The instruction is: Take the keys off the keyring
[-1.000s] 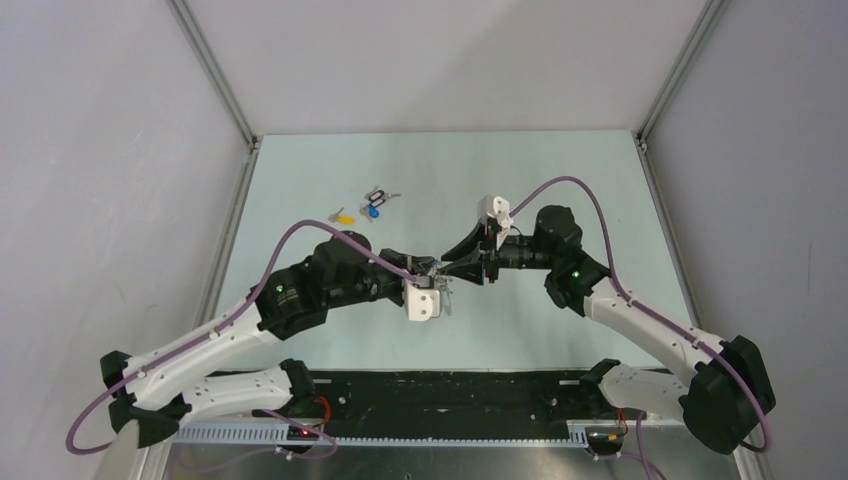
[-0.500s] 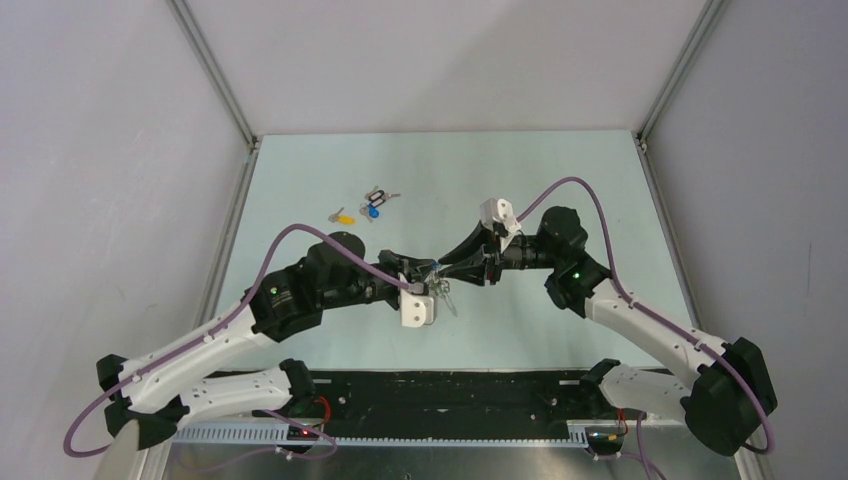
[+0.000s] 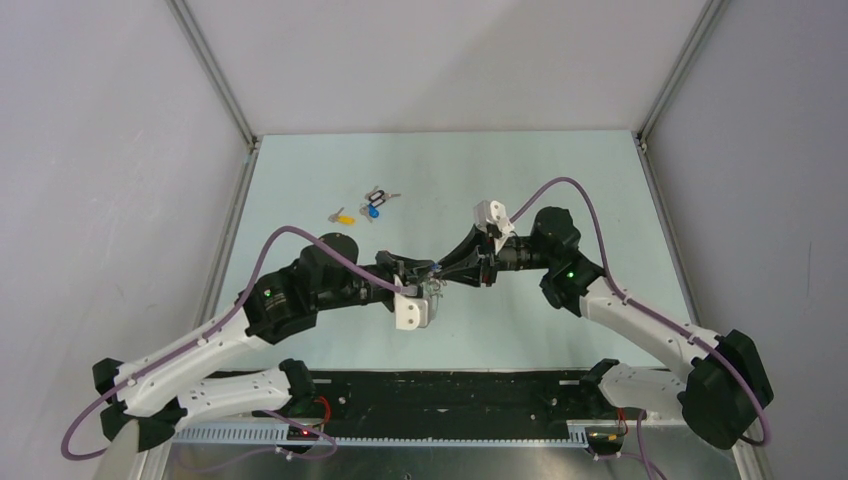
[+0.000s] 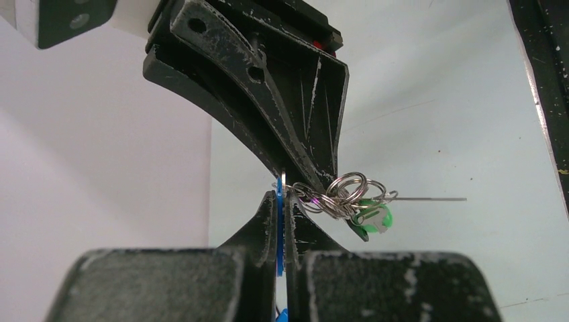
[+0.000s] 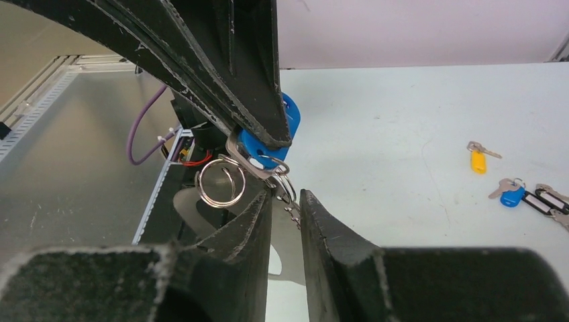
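The keyring (image 4: 345,191) with its green key (image 4: 372,216) hangs in the air over the middle of the bench (image 3: 560,180) — my left tool (image 4: 282,201) is clamped on the blue key (image 5: 268,137). My right tool (image 5: 285,201) stands narrowly apart around its rings — whether it pinches, I cannot tell.

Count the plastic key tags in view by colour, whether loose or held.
Blue: 2, a loose blue tag and another pinched in the left gripper
Yellow: 1, a loose yellow tag
Green: 1, a hanging green tag
Black: 2, two loose black tags
Total: 6
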Robot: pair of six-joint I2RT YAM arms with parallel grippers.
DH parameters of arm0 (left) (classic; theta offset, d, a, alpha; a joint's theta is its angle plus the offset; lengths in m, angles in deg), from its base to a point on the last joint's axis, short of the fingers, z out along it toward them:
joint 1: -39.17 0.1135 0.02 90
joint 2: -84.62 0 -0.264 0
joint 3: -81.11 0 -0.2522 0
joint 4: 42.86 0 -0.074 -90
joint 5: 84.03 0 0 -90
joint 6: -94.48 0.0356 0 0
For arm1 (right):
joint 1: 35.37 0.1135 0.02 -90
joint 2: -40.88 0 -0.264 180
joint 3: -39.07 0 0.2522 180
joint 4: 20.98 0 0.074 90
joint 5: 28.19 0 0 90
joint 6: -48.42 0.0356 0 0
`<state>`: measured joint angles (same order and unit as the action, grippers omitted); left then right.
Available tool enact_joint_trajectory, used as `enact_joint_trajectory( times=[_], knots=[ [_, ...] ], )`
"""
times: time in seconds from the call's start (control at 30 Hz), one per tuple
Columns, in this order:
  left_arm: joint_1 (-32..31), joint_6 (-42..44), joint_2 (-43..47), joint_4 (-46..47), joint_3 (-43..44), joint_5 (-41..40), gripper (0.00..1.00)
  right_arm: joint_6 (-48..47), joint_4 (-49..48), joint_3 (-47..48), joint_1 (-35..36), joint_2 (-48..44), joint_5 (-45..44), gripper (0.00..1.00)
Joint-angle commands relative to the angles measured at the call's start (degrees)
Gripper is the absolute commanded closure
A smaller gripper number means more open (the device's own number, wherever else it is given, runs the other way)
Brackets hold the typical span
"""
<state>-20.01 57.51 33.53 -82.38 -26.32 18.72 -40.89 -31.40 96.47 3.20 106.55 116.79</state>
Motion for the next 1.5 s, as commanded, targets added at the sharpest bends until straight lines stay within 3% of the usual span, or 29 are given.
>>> enact_joint_trajectory(
  times=[0.0,0.43,0.8,1.17,1.3,1.47],
  knots=[
    [0.21,1.27,1.3,3.48,-0.18,1.68,1.0,0.26,-2.92,2.79,0.47,0.41,1.4,0.75],
    [0.21,1.35,1.22,3.44,-0.88,3.27,1.0,0.73,-3.02,3.32,0.7,-1.32,2.03,0.75],
    [0.16,1.71,1.5,3.44,-0.4,2.6,1.0,0.23,-0.95,3.99,1.05,-1.03,3.28,1.0],
    [0.2,1.09,3.14,3.48,-2.5,-1.95,1.0,1.85,6.43,3.91,0.99,-4.12,-3.88,1.0],
    [0.19,0.19,4.07,3.48,-3.95,-2.48,1.0,7.83,3.31,2.06,0.99,-5.11,-6.7,1.0],
    [0.2,-0.94,5.18,3.46,-5.73,-0.99,1.0,17.53,-9.78,-3.08,1.0,-6.54,-11.2,1.0]
  ],
)
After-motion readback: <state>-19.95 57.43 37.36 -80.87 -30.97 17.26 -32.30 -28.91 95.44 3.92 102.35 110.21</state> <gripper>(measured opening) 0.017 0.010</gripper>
